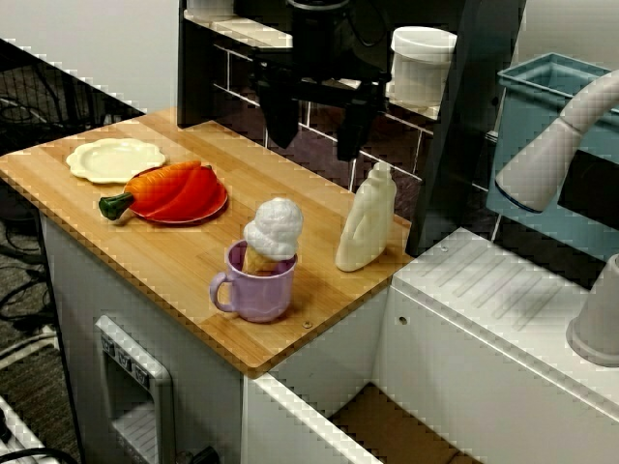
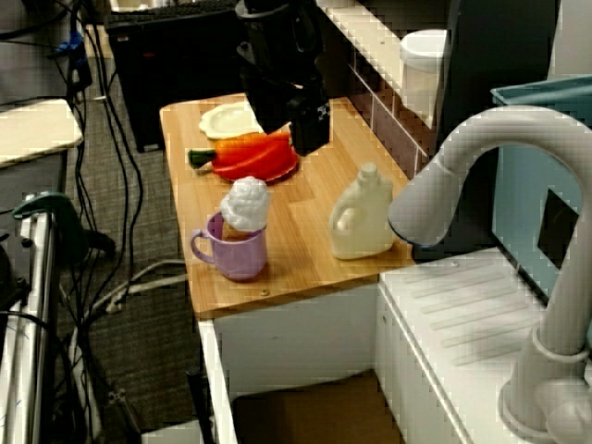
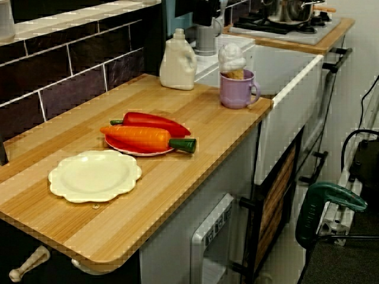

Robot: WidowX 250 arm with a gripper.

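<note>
The end effector (image 1: pixel 317 130) hung wide open and empty over the counter (image 1: pixel 193 280), toward its back edge. The carrot lay on a red plate (image 1: pixel 215 208) mid-counter. It looked light, rigid and slick; its thick middle seemed the surest hold.
</note>
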